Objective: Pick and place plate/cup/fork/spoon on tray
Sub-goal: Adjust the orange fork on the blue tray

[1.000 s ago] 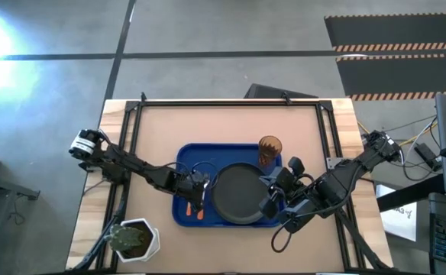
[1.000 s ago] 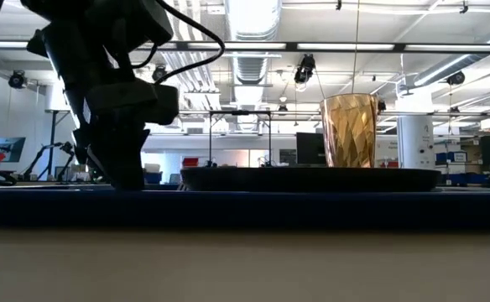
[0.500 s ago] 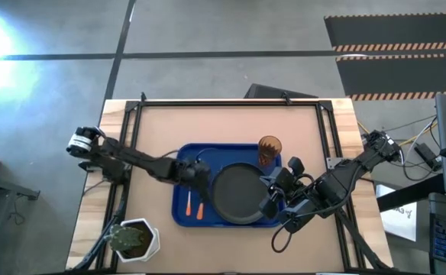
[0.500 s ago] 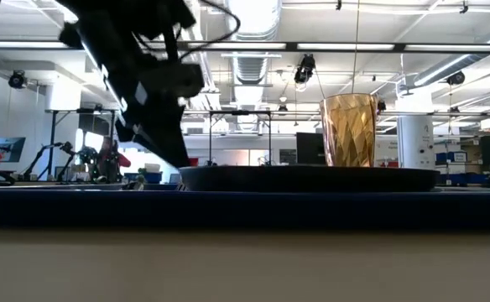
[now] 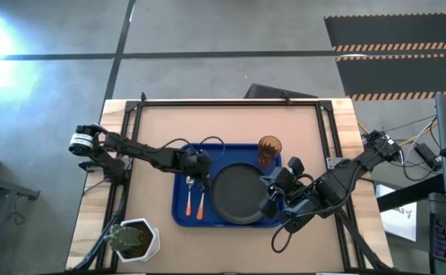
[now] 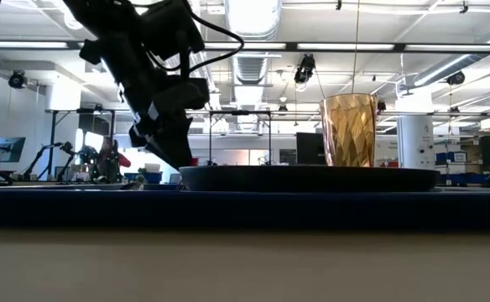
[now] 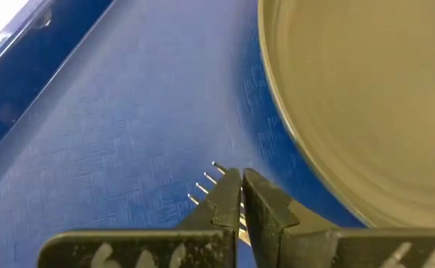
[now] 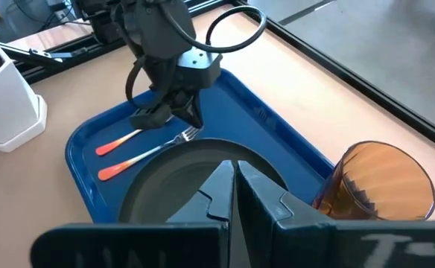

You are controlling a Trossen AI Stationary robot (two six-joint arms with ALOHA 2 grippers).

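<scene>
- On the tray [image 5: 183, 158], we see the plate [image 5: 239, 192] centred, the cup [image 5: 269, 149] at its far edge, the fork [image 5: 201, 200] and spoon [image 5: 189, 198] left of the plate.
- Our left tool [image 5: 195, 178], pressed together and empty, hovers over the fork tines.
- Our right tool [image 5: 267, 205], pressed together, waits at the plate's right rim.

Both arms are matte black, built of slim jointed links with blocky housings. The left arm [image 5: 143, 155] carries a looping black cable near its wrist and a white-labelled base joint. The right arm [image 5: 337, 183] shows bundled black cables and wedge-shaped dark fingers [image 8: 261, 195]
</scene>
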